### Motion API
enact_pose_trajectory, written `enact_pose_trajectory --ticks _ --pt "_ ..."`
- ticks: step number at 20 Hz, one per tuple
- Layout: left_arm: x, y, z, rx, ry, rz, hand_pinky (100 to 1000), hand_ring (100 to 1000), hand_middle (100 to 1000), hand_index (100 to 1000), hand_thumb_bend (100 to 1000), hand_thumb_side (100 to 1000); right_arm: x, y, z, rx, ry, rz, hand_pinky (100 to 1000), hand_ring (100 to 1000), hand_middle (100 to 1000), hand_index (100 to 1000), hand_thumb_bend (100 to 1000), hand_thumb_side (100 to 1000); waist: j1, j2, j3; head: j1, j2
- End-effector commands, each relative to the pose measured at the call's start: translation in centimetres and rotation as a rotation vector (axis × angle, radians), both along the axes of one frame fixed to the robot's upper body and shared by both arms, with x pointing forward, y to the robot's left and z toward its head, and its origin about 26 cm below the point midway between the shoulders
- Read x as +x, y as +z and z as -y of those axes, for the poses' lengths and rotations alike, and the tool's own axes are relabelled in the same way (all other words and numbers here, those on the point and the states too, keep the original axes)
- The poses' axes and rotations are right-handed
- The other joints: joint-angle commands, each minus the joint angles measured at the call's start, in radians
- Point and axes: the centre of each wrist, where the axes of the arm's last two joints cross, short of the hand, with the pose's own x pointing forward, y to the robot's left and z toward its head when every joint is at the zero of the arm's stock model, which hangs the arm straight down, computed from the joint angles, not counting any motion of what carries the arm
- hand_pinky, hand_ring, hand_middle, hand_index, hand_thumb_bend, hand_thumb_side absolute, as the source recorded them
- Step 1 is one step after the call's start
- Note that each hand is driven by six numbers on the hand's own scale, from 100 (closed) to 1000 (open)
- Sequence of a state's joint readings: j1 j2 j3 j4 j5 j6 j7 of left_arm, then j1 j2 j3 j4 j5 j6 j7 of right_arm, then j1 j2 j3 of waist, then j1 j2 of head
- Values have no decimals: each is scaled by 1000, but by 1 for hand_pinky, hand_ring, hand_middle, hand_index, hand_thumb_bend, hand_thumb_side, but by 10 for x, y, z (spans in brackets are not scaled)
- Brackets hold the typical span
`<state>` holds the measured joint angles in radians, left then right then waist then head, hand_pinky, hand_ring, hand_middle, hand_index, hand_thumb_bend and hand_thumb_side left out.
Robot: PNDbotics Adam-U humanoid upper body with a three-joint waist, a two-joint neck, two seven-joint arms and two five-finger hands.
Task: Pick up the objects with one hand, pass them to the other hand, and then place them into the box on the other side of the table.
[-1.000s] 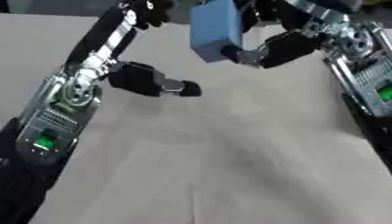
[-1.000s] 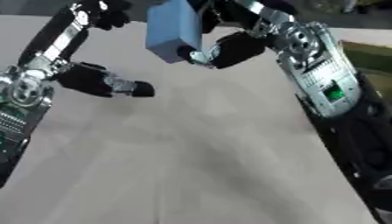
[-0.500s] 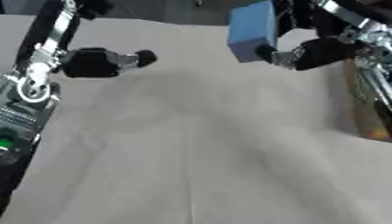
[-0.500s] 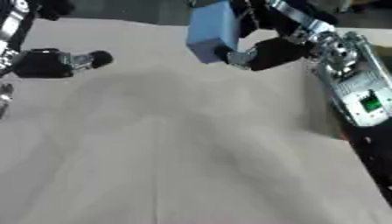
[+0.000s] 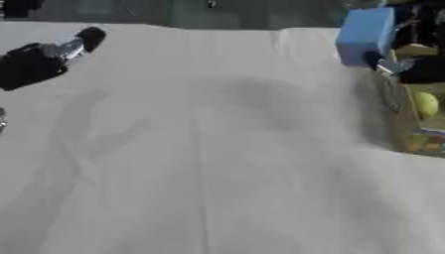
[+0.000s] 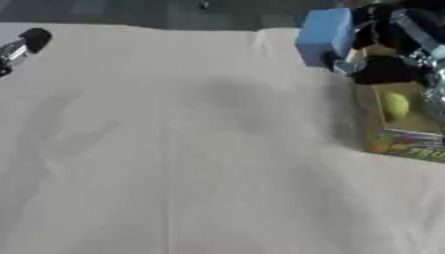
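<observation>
Blue block (image 6: 326, 35) sits clamped in the right hand (image 6: 382, 67), just beside the box's (image 6: 369, 116) far-left corner.

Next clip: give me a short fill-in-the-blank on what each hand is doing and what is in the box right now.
1. The right hand holds a block whose colour is ____.
2. The block hangs beside the far-left corner of the cardboard ____.
3. Inside the box lies a round object coloured ____.
4. The left hand, at the upper left, holds ____.

Missing words: blue; box; yellow; nothing
</observation>
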<state>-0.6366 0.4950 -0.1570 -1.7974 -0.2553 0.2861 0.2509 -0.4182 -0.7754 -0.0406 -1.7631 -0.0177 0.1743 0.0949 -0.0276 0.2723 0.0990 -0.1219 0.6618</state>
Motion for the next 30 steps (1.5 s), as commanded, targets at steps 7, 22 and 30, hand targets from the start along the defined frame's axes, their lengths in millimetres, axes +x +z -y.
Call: enact_pose_trajectory --ticks 7,22,30 --pt "-7 11 -11 -35 34 66 771 691 611 804 729 407 -19 1 46 32 -189 52 709 628 663 705 100 117 -1 -16 -9 -90 -40" --pt "-8 8 -14 -56 46 63 771 689 610 801 726 411 -26 -41 101 92 -463 -4 728 653 690 724 100 128 8 -11 -17 -160 -43" --pt "-7 5 -14 -59 46 44 770 691 611 802 722 426 -25 -54 110 49 -482 -43 858 829 868 892 283 260 12 -8 -16 -172 -36"
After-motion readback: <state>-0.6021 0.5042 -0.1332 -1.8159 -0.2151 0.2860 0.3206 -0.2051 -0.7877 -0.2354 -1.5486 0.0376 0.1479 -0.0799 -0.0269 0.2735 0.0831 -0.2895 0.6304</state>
